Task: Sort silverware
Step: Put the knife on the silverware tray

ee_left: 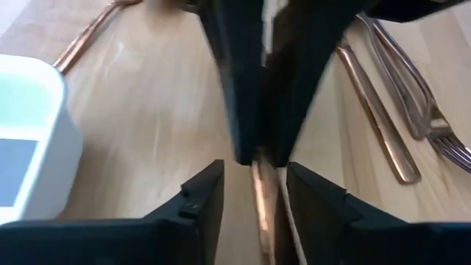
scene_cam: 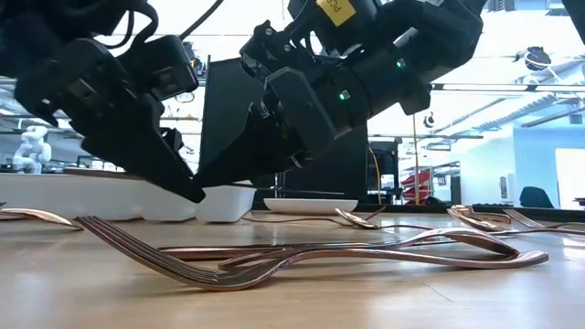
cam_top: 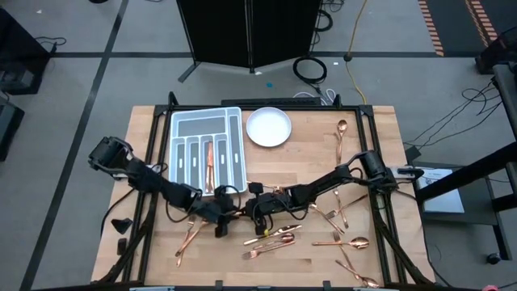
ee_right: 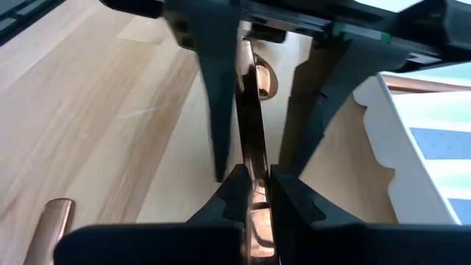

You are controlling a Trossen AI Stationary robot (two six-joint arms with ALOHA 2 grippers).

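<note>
Handover step: right gripper (ee_right: 254, 193) fingers clench a slim copper utensil (ee_right: 250, 96); your left gripper (ee_left: 254, 193), fingers part-spread astride it, must clamp next.

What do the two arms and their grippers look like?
Both arms are black and jointed, with black cables running along them. The left gripper and the right gripper have flat, dark, tapering fingers. In the low view, the right arm shows small green lights and a yellow label.

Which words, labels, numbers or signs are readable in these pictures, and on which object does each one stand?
No text can be read in full.
Yellow label on the arm in the low view: dark print, cut off by the picture's edge, not readable.
Paper beside the table in the high view: too small to read.
</note>
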